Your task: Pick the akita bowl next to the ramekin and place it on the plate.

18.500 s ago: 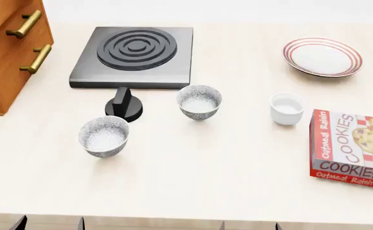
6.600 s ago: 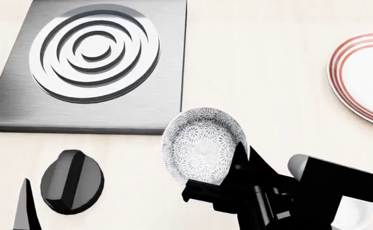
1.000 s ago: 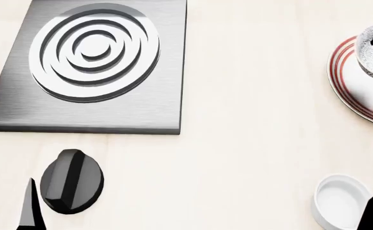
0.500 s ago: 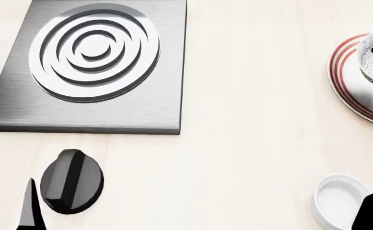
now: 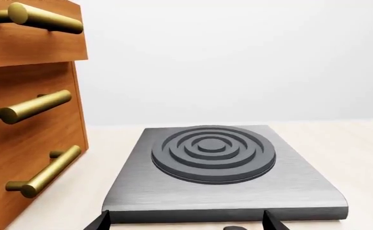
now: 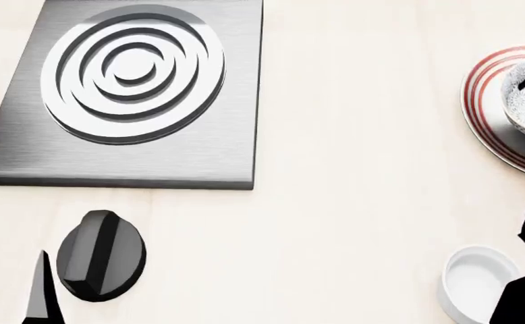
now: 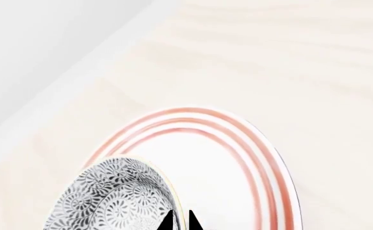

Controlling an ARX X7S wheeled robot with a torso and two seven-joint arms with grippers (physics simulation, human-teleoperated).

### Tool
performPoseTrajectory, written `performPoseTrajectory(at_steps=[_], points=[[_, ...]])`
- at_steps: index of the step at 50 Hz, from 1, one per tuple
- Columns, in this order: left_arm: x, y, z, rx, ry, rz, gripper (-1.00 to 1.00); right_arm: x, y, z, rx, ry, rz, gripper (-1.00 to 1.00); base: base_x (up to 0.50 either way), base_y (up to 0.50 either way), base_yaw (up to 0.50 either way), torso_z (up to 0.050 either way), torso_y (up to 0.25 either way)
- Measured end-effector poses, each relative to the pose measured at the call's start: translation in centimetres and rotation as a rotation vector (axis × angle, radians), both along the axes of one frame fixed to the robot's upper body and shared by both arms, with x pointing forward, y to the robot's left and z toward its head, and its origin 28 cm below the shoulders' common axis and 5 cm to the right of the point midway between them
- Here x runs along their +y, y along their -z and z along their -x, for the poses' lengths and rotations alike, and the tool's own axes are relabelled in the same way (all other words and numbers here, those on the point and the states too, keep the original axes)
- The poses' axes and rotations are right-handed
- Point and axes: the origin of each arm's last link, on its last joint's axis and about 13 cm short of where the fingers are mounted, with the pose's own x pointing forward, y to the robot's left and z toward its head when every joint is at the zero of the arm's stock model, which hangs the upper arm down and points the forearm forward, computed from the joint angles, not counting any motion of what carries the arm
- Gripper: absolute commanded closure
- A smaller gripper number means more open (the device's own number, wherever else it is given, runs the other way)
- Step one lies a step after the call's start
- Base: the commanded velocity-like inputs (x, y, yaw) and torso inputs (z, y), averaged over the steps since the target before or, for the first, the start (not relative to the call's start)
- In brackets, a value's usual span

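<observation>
Right hand (image 7: pixel 180 221) pinches the bowl (image 7: pixel 113 196) by its rim, low over the plate (image 7: pixel 238 163) at the desk's 2 o'clock edge. Risk: bowl sits off-centre; an early release could tip it off the rim. Left hand open and empty.

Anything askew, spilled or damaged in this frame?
Nothing stands out. The akita bowl is upright over the red-ringed plate, its rim pinched by the right gripper; whether it touches the plate is unclear. The ramekin sits upright, and the burner and knob look intact.
</observation>
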Motion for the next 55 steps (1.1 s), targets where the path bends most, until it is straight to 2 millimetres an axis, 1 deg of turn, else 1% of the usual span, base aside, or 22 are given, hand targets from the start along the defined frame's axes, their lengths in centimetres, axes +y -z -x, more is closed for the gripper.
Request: performPoseTrajectory(at_steps=[4, 5, 18, 26, 32, 45, 55], points=[[0.0, 0.0, 0.0, 0.000, 0.000, 0.000, -1.00, 0.0, 0.1, 0.0, 0.000, 0.001, -0.001, 1.00, 0.00, 0.00, 0.00, 0.000, 0.000], [0.0, 0.0, 0.0, 0.000, 0.000, 0.000, -1.00, 0.0, 0.2, 0.0, 0.000, 0.001, -0.001, -1.00, 0.00, 0.00, 0.00, 0.000, 0.000], [0.0, 0.0, 0.0, 0.000, 0.000, 0.000, -1.00, -0.1, -0.2, 0.0, -0.007, -0.007, 0.019, -1.00, 0.00, 0.00, 0.00, 0.000, 0.000], [0.0, 0.0, 0.0, 0.000, -0.001, 0.000, -1.00, 0.0, -1.2, -0.3, -0.043, -0.023, 0.115, -1.00, 0.00, 0.00, 0.00, 0.000, 0.000], [0.0, 0.0, 0.0, 0.000, -0.001, 0.000, -1.00, 0.1, -1.7, -0.1, -0.068, -0.031, 0.192, -1.00, 0.00, 0.00, 0.00, 0.000, 0.000], [0.0, 0.0, 0.0, -0.002, 0.000, 0.000, -1.00, 0.7, -1.1, 1.8, -0.113, -0.045, 0.328, -1.00, 0.00, 0.00, 0.00, 0.000, 0.000], [-0.1, 0.1, 0.1, -0.002, 0.002, -0.002, -1.00, 2.2, -0.2, 3.7, -0.147, -0.089, 0.411, -1.00, 0.00, 0.00, 0.00, 0.000, 0.000]])
